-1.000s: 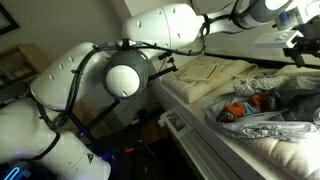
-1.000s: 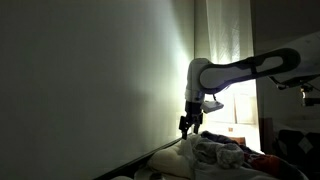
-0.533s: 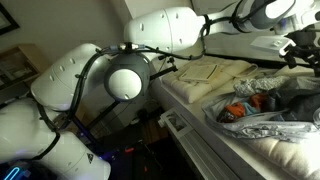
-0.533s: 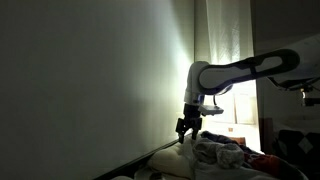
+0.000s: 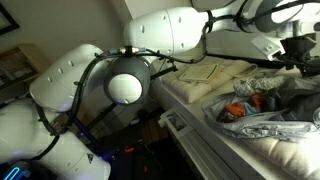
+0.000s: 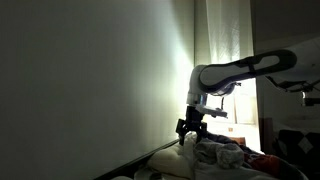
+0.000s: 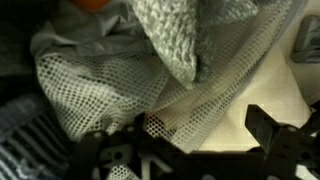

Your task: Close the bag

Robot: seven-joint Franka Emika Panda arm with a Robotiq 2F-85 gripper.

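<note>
the claw (image 6: 190, 131) hung with jaws spread wide, gripping nothing, just above the bag (image 5: 258, 124), apparently poised to catch its loose rim.

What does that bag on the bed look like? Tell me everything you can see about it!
The bag is big and thin, made of white mesh netting you can partly see through. Its top gapes open, and orange, red and dark things show inside. It lies slumped on the white mattress, near the folded cream cloth. The gripper hangs open just above its edge; whether it touches the bag cannot be told.
</note>
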